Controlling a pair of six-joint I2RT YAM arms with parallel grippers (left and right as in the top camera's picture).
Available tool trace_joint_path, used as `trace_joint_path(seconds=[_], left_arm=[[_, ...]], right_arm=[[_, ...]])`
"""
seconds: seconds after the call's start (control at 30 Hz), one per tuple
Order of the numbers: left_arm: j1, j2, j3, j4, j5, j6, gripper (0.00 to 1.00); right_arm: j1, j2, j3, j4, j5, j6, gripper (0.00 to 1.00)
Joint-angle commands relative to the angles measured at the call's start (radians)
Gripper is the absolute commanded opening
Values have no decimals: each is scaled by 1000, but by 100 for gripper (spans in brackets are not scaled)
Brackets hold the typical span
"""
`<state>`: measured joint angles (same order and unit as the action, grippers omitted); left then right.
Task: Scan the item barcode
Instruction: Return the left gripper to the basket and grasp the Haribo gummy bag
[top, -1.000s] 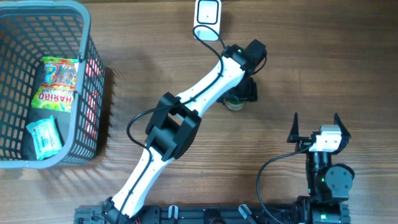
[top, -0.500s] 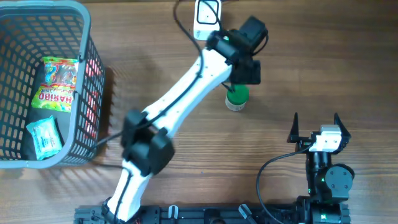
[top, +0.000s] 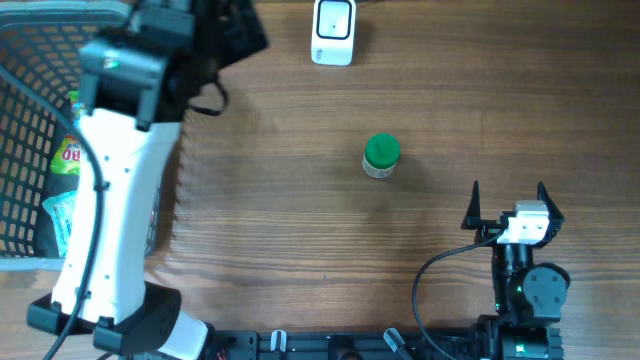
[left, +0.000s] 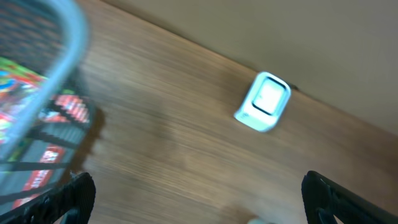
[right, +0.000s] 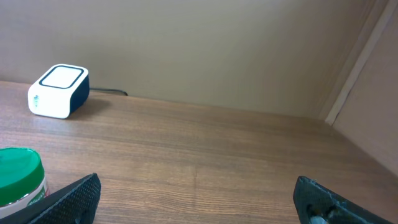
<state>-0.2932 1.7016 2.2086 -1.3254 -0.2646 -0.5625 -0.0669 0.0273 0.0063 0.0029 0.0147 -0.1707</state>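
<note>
Beside the basket (left: 69, 38), left gripper (left: 199, 200) wide open, empty.

Grey basket (top: 25, 262) holding Haribo bag (top: 67, 156)

A small green-lidded jar (top: 381, 155) stands upright, well apart from the white, box-shaped scanner (top: 333, 30).

Overhead: fixed, straight down on whole table (top: 480, 110). Left wrist: high over far left, tilted toward far wall (left: 280, 31), blurred, basket (left: 78, 28) at left edge. Right wrist: low, near right, level, facing far wall. All share scanner (top: 333, 30); overhead and right wrist share jar (top: 381, 156).
</note>
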Motion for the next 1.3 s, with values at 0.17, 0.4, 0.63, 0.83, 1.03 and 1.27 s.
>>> trace_joint_path(seconds=[0.17,0.4,0.63,0.83,1.03,1.27], left_arm=[[392,-29,10,-48,43,-26,100],[579,-29,-82,-45,92,40,100],[604,-29,-416,169,88,358,100],[612,-29,-789,544,82,633,100],[668,23,-1058,930,73,864,100],[695,172,-1077,1162,108,927,100]], right_arm=[[3,-4,-1,3,-15,-11,100],[3,-4,-1,3,-15,-11,100],[3,-3,-1,3,-15,-11,100],[3,-3,-1,3,-15,-11,100],[3,-3,-1,3,-15,-11,100],[3,-3,-1,3,-15,-11,100]])
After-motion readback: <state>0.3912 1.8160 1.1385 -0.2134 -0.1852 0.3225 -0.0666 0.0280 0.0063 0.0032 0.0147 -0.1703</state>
